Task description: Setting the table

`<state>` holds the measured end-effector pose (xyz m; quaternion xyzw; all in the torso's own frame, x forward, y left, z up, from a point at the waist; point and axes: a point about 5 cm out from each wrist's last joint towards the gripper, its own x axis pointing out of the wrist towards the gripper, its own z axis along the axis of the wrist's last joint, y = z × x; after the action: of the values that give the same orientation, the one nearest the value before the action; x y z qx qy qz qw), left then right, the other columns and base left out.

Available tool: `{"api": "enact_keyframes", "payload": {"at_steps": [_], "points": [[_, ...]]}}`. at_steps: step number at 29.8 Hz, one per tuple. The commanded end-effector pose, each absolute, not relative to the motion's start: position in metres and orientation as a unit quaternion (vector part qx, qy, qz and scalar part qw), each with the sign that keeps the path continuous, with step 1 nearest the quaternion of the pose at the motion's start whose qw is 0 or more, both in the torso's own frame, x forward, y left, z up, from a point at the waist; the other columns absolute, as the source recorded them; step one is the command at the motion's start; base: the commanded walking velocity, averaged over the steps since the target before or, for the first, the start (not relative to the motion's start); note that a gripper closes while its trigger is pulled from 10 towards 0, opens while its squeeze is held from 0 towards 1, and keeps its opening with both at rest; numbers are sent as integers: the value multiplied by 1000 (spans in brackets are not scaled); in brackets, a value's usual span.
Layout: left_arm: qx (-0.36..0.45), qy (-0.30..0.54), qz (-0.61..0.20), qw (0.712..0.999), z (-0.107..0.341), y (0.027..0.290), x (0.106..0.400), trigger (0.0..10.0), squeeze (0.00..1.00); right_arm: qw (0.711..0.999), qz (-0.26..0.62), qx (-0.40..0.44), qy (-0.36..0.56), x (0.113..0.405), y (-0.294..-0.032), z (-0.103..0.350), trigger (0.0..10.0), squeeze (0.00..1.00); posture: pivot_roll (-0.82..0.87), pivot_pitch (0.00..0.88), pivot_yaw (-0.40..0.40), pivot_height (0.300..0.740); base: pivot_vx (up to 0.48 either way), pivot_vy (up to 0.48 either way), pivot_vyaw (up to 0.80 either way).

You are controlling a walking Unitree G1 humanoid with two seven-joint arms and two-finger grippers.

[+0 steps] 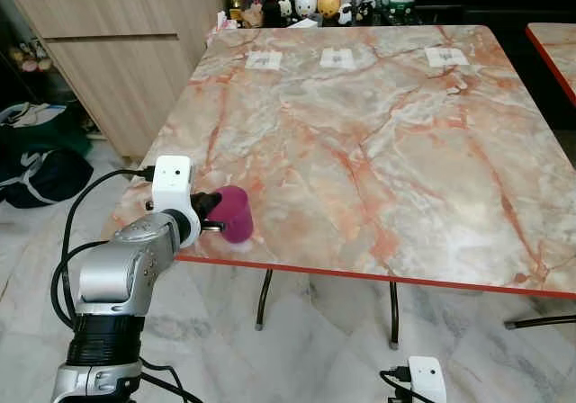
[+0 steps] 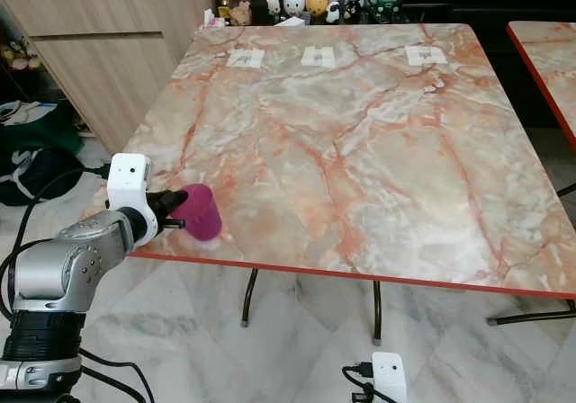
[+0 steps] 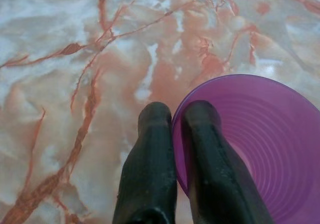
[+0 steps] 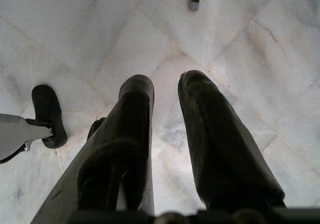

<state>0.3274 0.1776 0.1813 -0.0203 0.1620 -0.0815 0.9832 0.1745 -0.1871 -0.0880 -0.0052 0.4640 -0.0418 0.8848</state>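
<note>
While one purple cup (image 1: pixel 236 213) is seen on the marble table (image 1: pixel 387 142), its rim is pinched by the left gripper (image 3: pixel 172 116); the right gripper (image 4: pixel 165 89) is held slightly parted, empty.

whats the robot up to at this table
The left gripper is pinching the rim of a purple cup, one finger inside and one outside, at the near left corner of the marble table. The right gripper hangs idle above the floor, fingers slightly apart and holding nothing.
</note>
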Motion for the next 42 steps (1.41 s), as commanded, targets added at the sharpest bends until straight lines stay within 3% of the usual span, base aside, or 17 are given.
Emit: {"api": "enact_keyframes", "payload": {"at_steps": [1, 17, 20, 21, 25, 29, 30, 31, 42], "points": [[-11, 158, -79, 984, 186, 179, 326, 0, 0, 879, -41, -2, 475, 170, -185, -90, 10000, 0, 15, 109, 65, 740, 0, 0, 0], [3, 154, -96, 983, 187, 175, 324, 0, 0, 879, -40, -3, 476, 170, -186, -90, 10000, 0, 12, 106, 62, 740, 0, 0, 0], [18, 102, -87, 991, 194, 175, 325, 0, 0, 879, -40, -5, 476, 170, -186, -90, 10000, 0, 11, 103, 60, 740, 0, 0, 0], [20, 49, -85, 995, 201, 173, 323, 0, 0, 878, -40, -5, 476, 170, -186, -90, 10000, 0, 8, 101, 59, 740, 0, 0, 0], [-27, -46, -75, 996, 212, 168, 314, 0, 0, 878, -40, -8, 476, 170, -188, -90, 10000, 0, 7, 98, 55, 740, 0, 0, 0], [46, -72, -61, 994, 205, 169, 307, 0, 0, 878, -39, -9, 476, 170, -188, -90, 10000, 0, 2, 98, 51, 740, 0, 0, 0], [35, -79, -45, 995, 199, 173, 303, 3412, 0, 878, -38, -9, 476, 170, -189, -90, 10000, 0, 0, 98, 46, 740, 0, 0, 0], [19, -96, -24, 995, 192, 179, 297, 10000, 0, 878, -38, -11, 476, 170, -189, -90, 10000, 0, -4, 97, 42, 740, 0, 0, 0], [94, -135, 28, 986, 177, 202, 282, 10000, 0, 880, -46, -8, 473, 170, -194, -89, 10000, 0, -10, 94, 26, 740, 0, 0, 0]]}}
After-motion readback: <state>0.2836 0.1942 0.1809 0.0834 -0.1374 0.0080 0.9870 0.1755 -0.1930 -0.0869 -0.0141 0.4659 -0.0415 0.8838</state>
